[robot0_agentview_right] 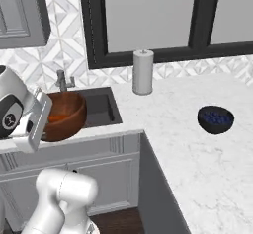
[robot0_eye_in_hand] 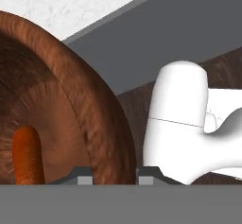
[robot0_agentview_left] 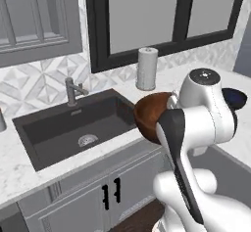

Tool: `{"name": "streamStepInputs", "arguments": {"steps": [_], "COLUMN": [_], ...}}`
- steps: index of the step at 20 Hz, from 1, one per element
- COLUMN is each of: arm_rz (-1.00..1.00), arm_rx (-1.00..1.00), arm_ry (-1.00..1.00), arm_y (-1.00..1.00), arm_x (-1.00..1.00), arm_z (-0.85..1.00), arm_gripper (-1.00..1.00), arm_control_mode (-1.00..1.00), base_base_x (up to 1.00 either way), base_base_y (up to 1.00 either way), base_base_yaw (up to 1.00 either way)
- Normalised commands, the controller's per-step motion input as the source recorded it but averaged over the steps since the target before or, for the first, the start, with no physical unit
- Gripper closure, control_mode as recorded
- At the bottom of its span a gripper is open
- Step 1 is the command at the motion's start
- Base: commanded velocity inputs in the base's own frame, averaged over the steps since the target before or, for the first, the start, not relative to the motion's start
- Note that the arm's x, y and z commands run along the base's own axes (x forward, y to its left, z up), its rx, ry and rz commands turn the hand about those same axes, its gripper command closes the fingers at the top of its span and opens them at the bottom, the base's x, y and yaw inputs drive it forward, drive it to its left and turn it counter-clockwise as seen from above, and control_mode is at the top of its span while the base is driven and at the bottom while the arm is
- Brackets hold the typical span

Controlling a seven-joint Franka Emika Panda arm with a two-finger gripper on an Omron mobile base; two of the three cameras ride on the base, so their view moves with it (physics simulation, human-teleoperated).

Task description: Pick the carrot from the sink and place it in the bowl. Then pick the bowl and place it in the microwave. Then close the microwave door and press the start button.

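My gripper (robot0_eye_in_hand: 116,176) is shut on the rim of the reddish-brown wooden bowl (robot0_eye_in_hand: 71,100), one fingertip inside the wall and one outside. The small orange carrot (robot0_eye_in_hand: 27,154) lies inside the bowl. From the right base camera the bowl (robot0_agentview_right: 66,110) hangs in the air by the counter's front edge, beside the black sink (robot0_agentview_right: 101,107), with the carrot (robot0_agentview_right: 57,118) showing as an orange streak inside. In the left base view the bowl (robot0_agentview_left: 147,113) is partly hidden by my arm, to the right of the sink (robot0_agentview_left: 59,126). The microwave and its door are out of view.
A white paper towel roll (robot0_agentview_left: 147,68) (robot0_agentview_right: 143,72) stands on the marble counter (robot0_agentview_right: 188,144) under the window. A dark blue bowl (robot0_agentview_right: 215,118) sits on the counter to the right. The grey faucet (robot0_agentview_left: 72,91) rises behind the sink. Grey cabinet doors (robot0_agentview_left: 112,197) lie below.
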Motion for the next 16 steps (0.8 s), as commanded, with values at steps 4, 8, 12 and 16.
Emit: {"name": "streamStepInputs", "arguments": {"steps": [4, 8, 12, 16], "arm_rz": [0.00, 0.00, 0.00, 0.00], "arm_rx": [0.00, 0.00, 0.00, 0.00], "arm_ry": [0.00, 0.00, 0.00, 0.00], "arm_y": [0.00, 0.00, 0.00, 0.00], "arm_x": [0.00, 0.00, 0.00, 0.00], "arm_z": [0.00, 0.00, 0.00, 0.00], "arm_gripper": [1.00, 1.00, 1.00, 1.00], "arm_control_mode": [1.00, 1.00, 1.00, 1.00], "base_base_x": [-0.59, -0.46, -0.26, -0.16], "base_base_y": [0.17, 0.13, 0.11, 0.09], "base_base_yaw": [-0.83, -0.89, -0.94, -0.96]}}
